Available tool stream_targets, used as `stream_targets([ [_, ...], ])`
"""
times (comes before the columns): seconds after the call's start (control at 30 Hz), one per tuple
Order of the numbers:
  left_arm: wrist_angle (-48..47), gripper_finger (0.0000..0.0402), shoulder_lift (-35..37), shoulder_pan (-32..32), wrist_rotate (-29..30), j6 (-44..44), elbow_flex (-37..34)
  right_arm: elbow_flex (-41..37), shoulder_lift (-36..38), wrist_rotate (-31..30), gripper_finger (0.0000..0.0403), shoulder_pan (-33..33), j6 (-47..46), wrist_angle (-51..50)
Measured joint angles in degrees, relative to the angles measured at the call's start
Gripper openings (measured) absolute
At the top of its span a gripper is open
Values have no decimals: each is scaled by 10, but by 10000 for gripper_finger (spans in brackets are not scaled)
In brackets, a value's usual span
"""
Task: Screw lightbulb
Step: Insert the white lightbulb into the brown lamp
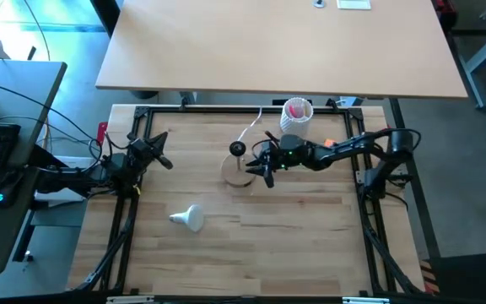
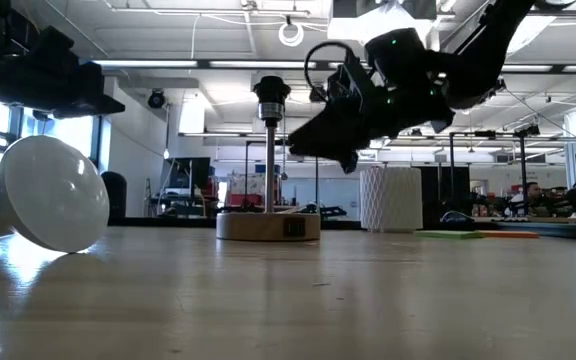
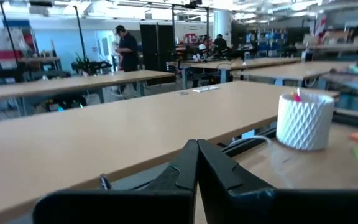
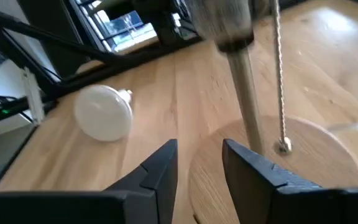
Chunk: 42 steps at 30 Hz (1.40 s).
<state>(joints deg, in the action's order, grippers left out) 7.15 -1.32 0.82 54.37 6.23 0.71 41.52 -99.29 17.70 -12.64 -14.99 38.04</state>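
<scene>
The white lightbulb (image 1: 190, 218) lies on its side on the wooden table, near the front and left of centre; it also shows in the low view (image 2: 53, 195) and the right wrist view (image 4: 104, 112). The lamp stand has a round wooden base (image 1: 239, 175) and a thin post topped by a black socket (image 2: 271, 95). My right gripper (image 4: 197, 158) hangs open in the air beside the post, above the base, with nothing between its fingers. My left gripper (image 3: 197, 162) is shut and empty, level at the table's left side (image 1: 163, 160).
A white perforated cup (image 1: 296, 112) with pink contents stands at the back, right of the stand. A pull chain (image 4: 279, 74) hangs beside the post. A second, larger table (image 1: 277, 42) lies beyond the far edge. Bare wood stretches between the bulb and the stand.
</scene>
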Motion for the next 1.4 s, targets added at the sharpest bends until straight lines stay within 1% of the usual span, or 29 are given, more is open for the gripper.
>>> stream_targets([
  [0.07, 0, 1, 0, 0, 0, -18, 0, 0, -6, -4, 124, -2, 9, 1],
  [0.23, 0, 1, 0, 0, 0, -58, 0, 0, -6, -42, 132, -6, 17, 5],
  [0.33, 0, 1, 0, 0, 0, -78, 0, 0, -6, -67, 158, -5, 33, 13],
  [0.47, 0, 1, 0, 0, 0, -90, 0, 3, -6, -91, 214, 3, 50, 49],
  [0.53, 0, 1, 0, 0, 0, -90, 0, 16, -6, -103, 238, 9, 62, 57],
  [0.63, 0, 1, 0, 0, 0, -90, 0, 48, -10, -122, 253, 26, 98, 43],
  [0.67, 0, 1, 0, 0, 0, -91, 0, 62, -14, -138, 253, 32, 111, 33],
  [0.8, 0, 1, 0, 0, 0, -91, 0, 110, -34, -207, 247, 51, 151, -18],
  [0.9, 0, 1, 0, 0, 0, -92, 0, 138, -40, -220, 227, 56, 161, -45],
  [0.97, 0, 1, 0, 0, 0, -92, 0, 147, -40, -220, 203, 56, 161, -56],
  [1.1, 0, 1, 0, 0, 0, -92, 0, 150, -40, -220, 137, 56, 156, -57],
  [1.27, 0, 1, 0, 0, 0, -92, 0, 150, -38, -218, 136, 55, 153, -60],
  [1.4, 0, 1, 0, 0, 0, -92, 0, 150, -13, -217, 136, 55, 168, -81],
])
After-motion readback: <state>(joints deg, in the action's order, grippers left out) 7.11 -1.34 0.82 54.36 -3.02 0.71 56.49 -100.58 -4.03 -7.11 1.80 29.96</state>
